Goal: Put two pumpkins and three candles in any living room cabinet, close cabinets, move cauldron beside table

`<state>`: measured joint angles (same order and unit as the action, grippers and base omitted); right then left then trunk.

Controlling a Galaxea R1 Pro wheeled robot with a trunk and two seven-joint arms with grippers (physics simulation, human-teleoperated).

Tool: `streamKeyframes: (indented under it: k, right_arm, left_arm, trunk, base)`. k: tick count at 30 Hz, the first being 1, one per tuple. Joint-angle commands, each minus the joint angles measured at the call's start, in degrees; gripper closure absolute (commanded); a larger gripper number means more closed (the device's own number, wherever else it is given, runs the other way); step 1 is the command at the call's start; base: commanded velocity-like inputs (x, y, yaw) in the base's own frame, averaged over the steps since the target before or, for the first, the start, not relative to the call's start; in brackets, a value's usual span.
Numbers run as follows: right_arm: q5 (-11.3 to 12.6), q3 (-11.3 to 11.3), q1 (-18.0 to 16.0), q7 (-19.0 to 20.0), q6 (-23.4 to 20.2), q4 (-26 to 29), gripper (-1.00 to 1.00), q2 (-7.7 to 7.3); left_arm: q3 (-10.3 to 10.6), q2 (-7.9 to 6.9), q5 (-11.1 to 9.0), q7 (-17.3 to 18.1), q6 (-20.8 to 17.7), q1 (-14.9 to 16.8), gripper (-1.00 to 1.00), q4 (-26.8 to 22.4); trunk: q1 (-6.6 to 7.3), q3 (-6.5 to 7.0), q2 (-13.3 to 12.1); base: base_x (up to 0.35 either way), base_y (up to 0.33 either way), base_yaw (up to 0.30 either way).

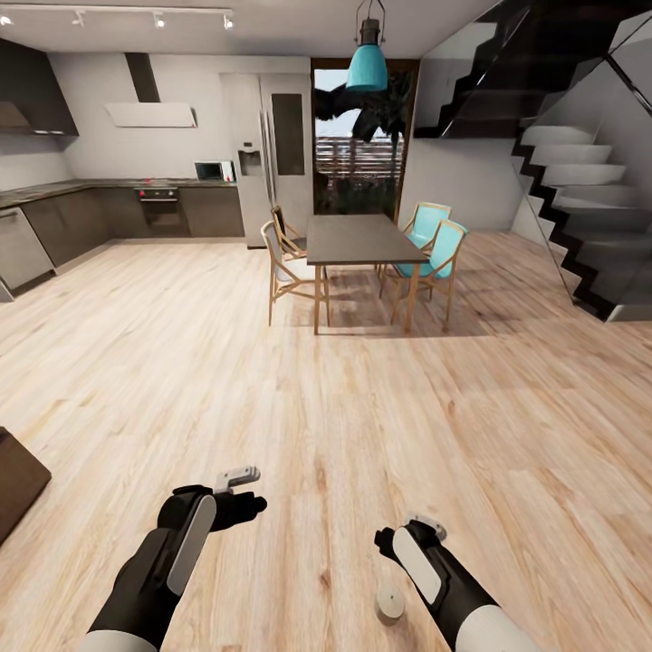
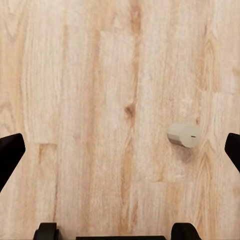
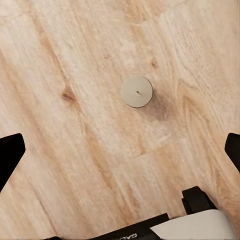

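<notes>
One candle (image 1: 390, 604), a short grey-beige cylinder, stands upright on the wooden floor just left of my right forearm. The right wrist view looks straight down on its round top (image 3: 136, 91), with the right gripper (image 3: 120, 152) above it, open and holding nothing. In the left wrist view the same candle (image 2: 183, 135) appears from the side, beyond and off to one side of the open left gripper (image 2: 120, 152). From the head camera, my left gripper (image 1: 249, 491) hovers over bare floor and the right gripper (image 1: 412, 530) points down. Pumpkins, cauldron and coffee table are out of view.
A dark dining table (image 1: 358, 237) with wooden and teal chairs (image 1: 435, 258) stands ahead. Kitchen cupboards (image 1: 63, 222) line the far left, and a staircase (image 1: 580, 199) rises at the right. A dark brown wooden corner (image 1: 18, 480) juts in at the left edge. Wide wooden floor lies between.
</notes>
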<state>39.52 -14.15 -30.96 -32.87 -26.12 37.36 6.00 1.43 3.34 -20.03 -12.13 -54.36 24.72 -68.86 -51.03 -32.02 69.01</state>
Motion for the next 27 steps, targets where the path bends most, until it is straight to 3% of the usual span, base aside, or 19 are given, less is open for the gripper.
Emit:
streamKeyframes:
  k: [1, 12, 19, 27]
  right_arm:
    - [-0.1, 0.0, -0.2, 0.0, -0.1, 0.0, -1.0, 0.01]
    - [-0.2, 0.0, -7.0, -0.1, -0.9, -6.7, -1.0, -0.04]
    - [-2.6, 0.1, -7.7, -0.2, -0.4, -6.8, -1.0, -0.93]
    - [-3.0, 0.3, -8.5, -0.4, -2.5, -6.5, -1.0, -0.99]
  left_arm:
    - [0.0, 0.03, 0.0, 0.0, -0.1, 0.0, -1.0, 0.0]
    - [0.0, 0.08, -0.4, 0.0, -1.9, 0.0, -1.0, 0.0]
    - [0.0, 0.07, -0.4, 0.0, -2.9, 0.0, -1.0, 0.0]
    - [0.1, 0.15, -0.4, 0.0, -3.0, 0.0, -1.0, 0.0]
  trunk:
    - [-0.23, -0.19, 0.4]
    - [-2.64, -2.16, 4.8]
    - [-4.18, -3.42, 7.6]
    - [-5.94, -4.85, 10.8]
  base:
    - [0.0, 0.0, 0.0]
    - [0.0, 0.0, 0.0]
    - [0.0, 0.0, 0.0]
    - [0.0, 0.0, 0.0]
